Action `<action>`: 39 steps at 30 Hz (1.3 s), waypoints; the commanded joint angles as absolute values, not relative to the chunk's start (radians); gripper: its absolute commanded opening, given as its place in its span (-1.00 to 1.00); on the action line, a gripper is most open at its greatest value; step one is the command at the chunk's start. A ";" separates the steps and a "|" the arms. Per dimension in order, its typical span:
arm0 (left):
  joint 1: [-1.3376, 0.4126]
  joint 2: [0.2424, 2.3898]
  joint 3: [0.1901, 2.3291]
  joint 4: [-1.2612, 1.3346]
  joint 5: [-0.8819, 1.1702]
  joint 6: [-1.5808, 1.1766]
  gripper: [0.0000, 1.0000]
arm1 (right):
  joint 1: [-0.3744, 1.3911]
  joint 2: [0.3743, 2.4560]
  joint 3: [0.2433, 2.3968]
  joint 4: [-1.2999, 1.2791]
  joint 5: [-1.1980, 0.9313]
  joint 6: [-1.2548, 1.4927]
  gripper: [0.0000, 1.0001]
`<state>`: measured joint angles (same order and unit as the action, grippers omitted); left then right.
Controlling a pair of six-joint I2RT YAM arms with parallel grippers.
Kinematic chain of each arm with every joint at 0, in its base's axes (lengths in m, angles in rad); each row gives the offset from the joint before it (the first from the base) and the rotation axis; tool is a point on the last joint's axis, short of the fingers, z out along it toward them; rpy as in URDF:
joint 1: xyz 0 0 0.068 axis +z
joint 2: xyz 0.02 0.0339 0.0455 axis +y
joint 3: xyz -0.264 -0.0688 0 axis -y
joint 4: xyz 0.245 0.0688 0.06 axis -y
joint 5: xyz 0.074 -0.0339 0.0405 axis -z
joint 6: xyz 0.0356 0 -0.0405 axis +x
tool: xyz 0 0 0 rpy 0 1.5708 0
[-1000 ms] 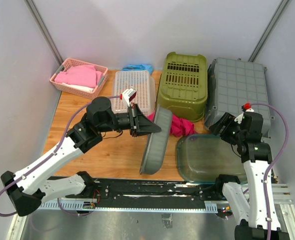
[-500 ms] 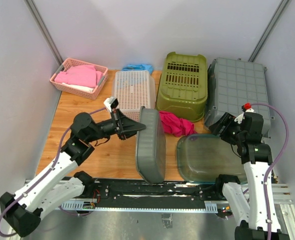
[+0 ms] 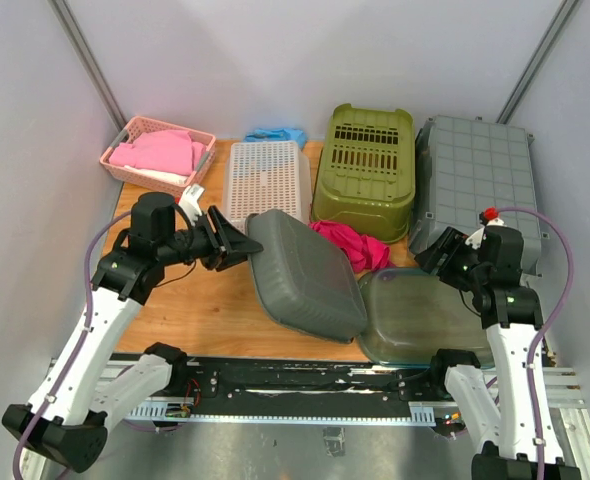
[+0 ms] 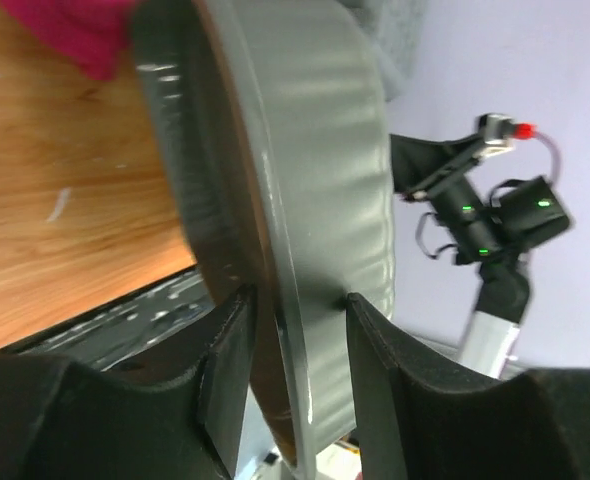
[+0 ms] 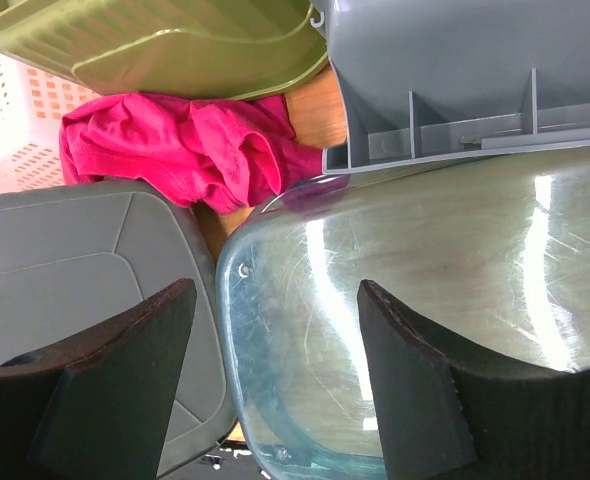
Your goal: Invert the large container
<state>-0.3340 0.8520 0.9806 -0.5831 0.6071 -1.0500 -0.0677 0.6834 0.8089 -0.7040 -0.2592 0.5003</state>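
In the middle of the overhead frame the large grey container (image 3: 305, 275) lies bottom-up and tilted, its right edge down on the table beside the clear tub (image 3: 425, 320). I judge it to be light, stiff, slick plastic, and the rim is the place to pinch. My left gripper (image 3: 237, 245) straddles its upper-left rim with jaws part-way apart and a sliver of gap showing, so it is probably slack. My right gripper (image 5: 275, 290) gapes wide, holding nothing. At upper left, the pink basket (image 3: 112, 160) holds pink cloth (image 3: 160, 152).
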 commanded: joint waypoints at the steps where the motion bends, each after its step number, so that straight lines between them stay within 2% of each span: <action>1: -0.322 0.885 1.058 -0.957 0.508 -0.801 -0.09 | -0.048 0.673 0.790 -0.685 -0.254 0.501 0.35; 2: -0.323 0.891 1.071 -0.992 0.486 -0.784 -0.02 | -0.048 0.672 0.786 -0.683 -0.256 0.503 0.35; 3: -0.323 0.901 1.087 -1.028 0.453 -0.762 0.15 | -0.048 0.672 0.784 -0.681 -0.257 0.504 0.36; 7: -0.322 0.930 1.193 -1.167 0.285 -0.710 0.95 | -0.045 0.672 0.783 -0.679 -0.260 0.505 0.35; 8: -0.322 0.938 1.239 -1.196 0.240 -0.700 0.98 | -0.044 0.673 0.783 -0.679 -0.259 0.505 0.35; 14: -0.323 0.982 1.433 -1.331 -0.044 -0.654 0.98 | -0.040 0.672 0.785 -0.678 -0.253 0.499 0.37; 20: -0.324 0.986 1.505 -1.341 -0.290 -0.643 0.98 | -0.040 0.669 0.791 -0.684 -0.241 0.490 0.40; 22: -0.322 0.978 1.510 -1.296 -0.311 -0.652 0.98 | -0.040 0.669 0.793 -0.686 -0.241 0.489 0.40; 26: -0.324 0.985 1.479 -1.158 -0.216 -0.592 0.98 | -0.040 0.673 0.812 -0.698 -0.238 0.472 0.41; 30: -0.334 1.005 1.412 -1.051 -0.224 -0.565 0.98 | -0.040 0.687 0.825 -0.715 -0.201 0.455 0.50; 35: -0.495 1.030 1.252 -0.858 -0.330 -0.576 0.98 | -0.040 0.715 0.834 -0.742 -0.182 0.459 0.52; 39: -0.593 1.106 1.196 -0.686 -0.328 -0.540 0.98 | -0.041 0.716 0.878 -0.778 -0.133 0.441 0.53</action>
<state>-0.5232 1.0527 1.2304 -0.9184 -0.2867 -0.5812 -0.0547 0.7193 0.8082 -0.7338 -0.1997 0.4694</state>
